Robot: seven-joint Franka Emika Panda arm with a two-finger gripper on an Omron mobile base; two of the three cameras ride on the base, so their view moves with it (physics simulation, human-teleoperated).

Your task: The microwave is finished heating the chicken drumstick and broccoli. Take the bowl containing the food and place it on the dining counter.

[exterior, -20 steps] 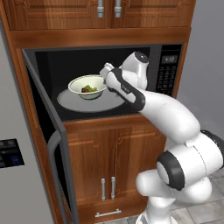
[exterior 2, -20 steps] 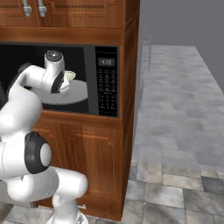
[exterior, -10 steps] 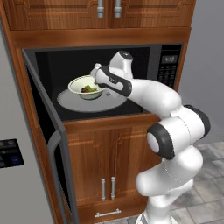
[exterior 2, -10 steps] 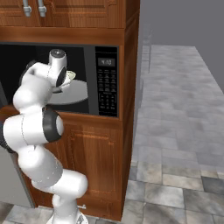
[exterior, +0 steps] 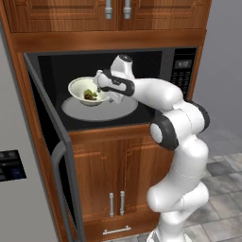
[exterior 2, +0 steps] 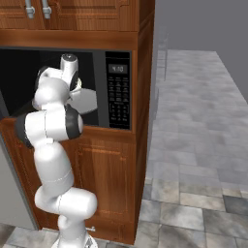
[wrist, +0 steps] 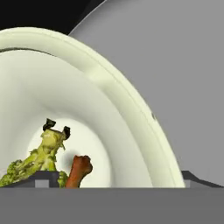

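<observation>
The microwave [exterior: 182, 71] stands open, its door [exterior: 52, 156] swung out to the left. The cream-white bowl [exterior: 80, 87] rests over the left part of the grey turntable [exterior: 113, 111]. Inside it lie the green broccoli [wrist: 41, 157] and the brown chicken drumstick [wrist: 79, 169]. My gripper [exterior: 102, 87] is at the bowl's right rim. In the hand view the gripper [wrist: 116, 179] is open and straddles the rim [wrist: 131, 109], one fingertip [wrist: 39, 177] inside the bowl and the other outside. The dining counter is out of view.
Wooden cabinet doors [exterior: 113, 175] sit below the microwave and more above [exterior: 116, 12]. A grey fridge wall [exterior: 19, 189] stands at the left. The keypad panel [exterior 2: 116, 94] is at the microwave's right, and grey floor tiles [exterior 2: 193, 145] stretch away to the right.
The arm has reached further left into the microwave, keeping the hand at the bowl's right rim. The bowl sits slightly further left and higher than before.
</observation>
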